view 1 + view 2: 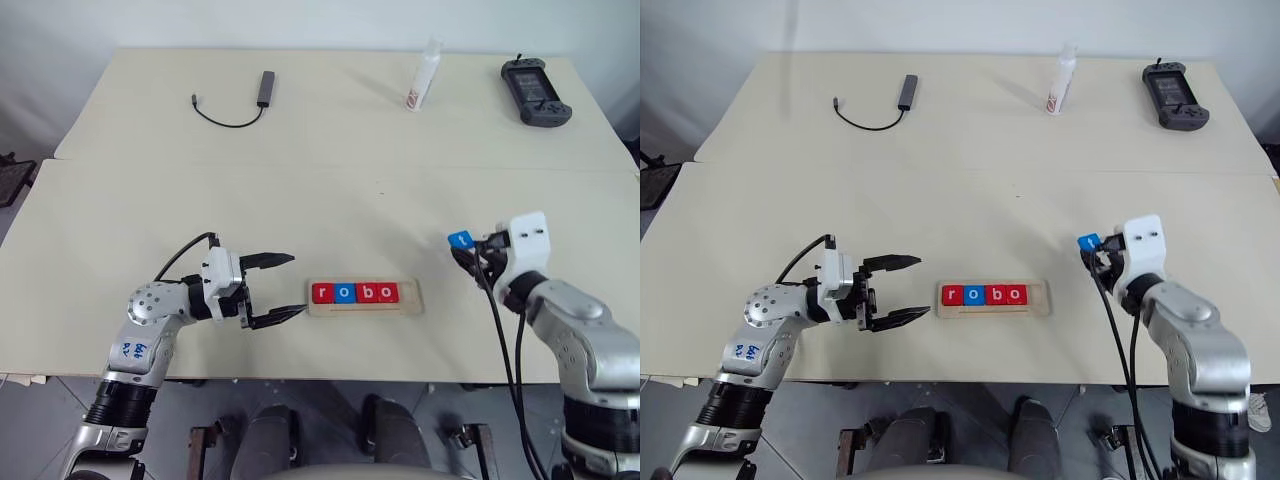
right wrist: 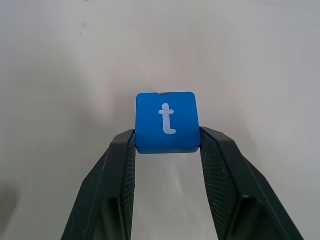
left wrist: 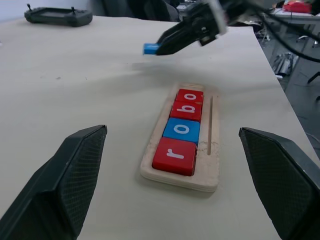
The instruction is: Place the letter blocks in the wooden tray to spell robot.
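The wooden tray (image 1: 414, 298) lies near the table's front edge, holding letter blocks (image 1: 355, 293) that read r, o, b, o: red, blue, red, red. Its right end slot is bare. My right gripper (image 1: 462, 246) hovers to the right of the tray, shut on the blue t block (image 2: 167, 121), which is lifted off the table. My left gripper (image 1: 285, 288) stands open just left of the tray, pointing at its end, nothing between its fingers. In the left wrist view the tray (image 3: 212, 165) lies lengthwise ahead, with the blue t block (image 3: 150, 48) held beyond it.
At the table's far side lie a black cable with adapter (image 1: 240, 104), a white bottle (image 1: 424, 78) and a black handheld controller (image 1: 536, 90). A seam (image 1: 330, 163) runs across where two tabletops meet.
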`<state>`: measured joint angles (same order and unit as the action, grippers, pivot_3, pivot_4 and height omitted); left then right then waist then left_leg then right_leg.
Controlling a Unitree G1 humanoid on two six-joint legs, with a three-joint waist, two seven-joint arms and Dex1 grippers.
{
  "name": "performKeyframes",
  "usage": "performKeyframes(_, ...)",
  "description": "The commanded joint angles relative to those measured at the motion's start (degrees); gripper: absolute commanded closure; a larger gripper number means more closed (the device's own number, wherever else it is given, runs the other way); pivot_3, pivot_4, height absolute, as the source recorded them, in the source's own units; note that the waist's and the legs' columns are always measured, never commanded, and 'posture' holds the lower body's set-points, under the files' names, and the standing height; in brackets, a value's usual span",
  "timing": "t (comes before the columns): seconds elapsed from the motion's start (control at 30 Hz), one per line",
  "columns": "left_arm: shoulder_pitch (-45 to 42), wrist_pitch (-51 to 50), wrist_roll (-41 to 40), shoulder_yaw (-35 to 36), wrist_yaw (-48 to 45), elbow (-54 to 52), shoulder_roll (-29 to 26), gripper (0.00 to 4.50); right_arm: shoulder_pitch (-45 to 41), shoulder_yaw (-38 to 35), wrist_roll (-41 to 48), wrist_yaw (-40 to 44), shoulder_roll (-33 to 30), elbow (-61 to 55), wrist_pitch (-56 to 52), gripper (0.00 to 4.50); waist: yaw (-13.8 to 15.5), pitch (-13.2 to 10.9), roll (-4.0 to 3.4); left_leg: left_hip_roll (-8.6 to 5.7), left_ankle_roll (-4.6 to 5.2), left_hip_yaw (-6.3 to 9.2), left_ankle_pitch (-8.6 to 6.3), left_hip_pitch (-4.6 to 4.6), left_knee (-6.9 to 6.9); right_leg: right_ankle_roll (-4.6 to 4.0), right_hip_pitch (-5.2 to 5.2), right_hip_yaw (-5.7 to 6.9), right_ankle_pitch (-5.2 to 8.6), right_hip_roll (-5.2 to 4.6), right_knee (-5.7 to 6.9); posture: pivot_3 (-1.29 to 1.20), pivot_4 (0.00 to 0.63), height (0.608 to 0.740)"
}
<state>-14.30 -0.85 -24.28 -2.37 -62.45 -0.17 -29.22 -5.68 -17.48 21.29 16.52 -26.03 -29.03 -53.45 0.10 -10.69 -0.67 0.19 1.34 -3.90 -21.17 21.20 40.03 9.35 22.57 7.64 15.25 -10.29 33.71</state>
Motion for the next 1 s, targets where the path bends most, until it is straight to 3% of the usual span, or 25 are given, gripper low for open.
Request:
performKeyframes(0.03, -1.27, 0.36, -0.07, -0.30, -1.28, 0.57, 0.33, 0.00, 3.53, -2.96, 1.54, -2.84, 1.99, -8.08, -2.19, 3.00, -0.03, 0.00, -0.01, 0.00, 0.00, -0.01, 0.00, 0.00, 0.00, 0.00, 0.01, -0.02, 0.00, 0.00, 0.02, 0.00, 0.150, 0.740)
performKeyframes(0.13, -1.97, 0.83, 0.02, -0.71, -2.58, 2.08, 0.46, 0.00, 8.47, -3.04, 3.46, -4.13, 5.05, -12.87, -5.28, 3.00, -0.08, 0.01, -0.01, -0.01, 0.00, -0.02, 0.00, -0.02, 0.00, 0.00, 0.01, -0.04, 0.00, 0.00, 0.02, 0.00, 0.150, 0.740)
performKeyframes(0.3, -2.59, 1.05, -0.03, -0.74, -3.58, 2.81, 0.56, 0.00, 10.62, -1.68, 5.02, -3.52, 5.80, -15.45, -6.49, 1.29, -0.15, 0.01, -0.01, 0.00, 0.00, -0.02, 0.00, -0.02, 0.02, -0.02, 0.01, -0.09, 0.01, 0.03, 0.02, 0.00, 0.150, 0.740)
performKeyframes(0.43, -2.71, 1.21, -0.08, 0.07, -4.14, 2.73, -0.18, 0.00, 10.28, -1.37, 4.83, 3.69, -1.97, -14.17, -2.36, 0.03, -0.16, 0.01, -0.03, 0.01, 0.00, 0.00, 0.00, -0.05, 0.01, -0.02, 0.03, -0.11, 0.01, 0.03, 0.03, 0.00, 0.150, 0.740)
performKeyframes(0.5, -2.48, 1.39, -0.09, 0.57, -4.19, 2.48, -0.64, 0.00, 10.50, -1.39, 3.71, 10.55, -8.84, -11.16, 2.99, 0.03, -0.15, 0.00, -0.01, -0.01, 0.03, 0.00, -0.02, -0.04, 0.01, -0.02, 0.02, -0.13, 0.01, 0.02, 0.01, 0.00, 0.150, 0.740)
performKeyframes(0.57, -2.05, 1.32, -0.17, 1.01, -3.95, 1.72, -1.13, 0.00, 11.37, -0.75, 1.86, 22.70, -18.22, -5.16, 13.01, 0.03, -0.12, 0.00, -0.01, -0.01, 0.03, -0.01, -0.02, -0.05, 0.00, -0.02, 0.00, -0.09, 0.01, 0.03, -0.02, 0.00, 0.150, 0.740)
performKeyframes(0.63, -1.73, 1.23, -0.19, 1.20, -3.78, 1.13, -1.39, 0.00, 11.50, -0.31, 1.45, 30.29, -23.07, -0.43, 20.01, 0.03, -0.07, -0.01, 0.03, -0.07, 0.06, -0.02, -0.02, -0.04, 0.00, -0.01, -0.02, -0.09, 0.00, -0.01, -0.03, 0.00, 0.150, 0.740)
performKeyframes(0.73, -0.37, 1.14, -0.19, 1.99, -3.38, -0.61, -2.20, 0.00, 3.96, 5.18, -2.01, 45.79, -31.28, 16.26, 35.47, 0.03, -0.35, -0.02, 0.10, -0.05, 0.06, -0.04, -0.02, -0.09, 0.02, 0.01, -0.08, -0.06, -0.01, -0.01, -0.06, 0.00, 0.150, 0.740)
performKeyframes(0.83, 0.77, 0.76, -0.31, 2.57, -3.15, -2.19, -2.76, 0.00, -4.50, 11.12, -5.18, 53.37, -33.53, 28.93, 43.17, 0.03, -0.41, -0.04, 0.13, -0.03, 0.09, -0.10, 0.00, -0.11, 0.03, 0.05, -0.08, -0.10, -0.03, -0.02, -0.08, 0.00, 0.150, 0.740)
performKeyframes(1.0, 2.26, 0.05, -0.86, 3.41, -2.81, -4.53, -3.81, 0.00, -15.01, 17.18, -8.13, 60.29, -32.05, 41.80, 48.86, 0.03, -0.25, -0.05, 0.12, 0.02, 0.08, -0.03, 0.01, -0.04, 0.03, 0.04, -0.07, 0.01, -0.02, -0.01, -0.09, 0.00, 0.150, 0.740)
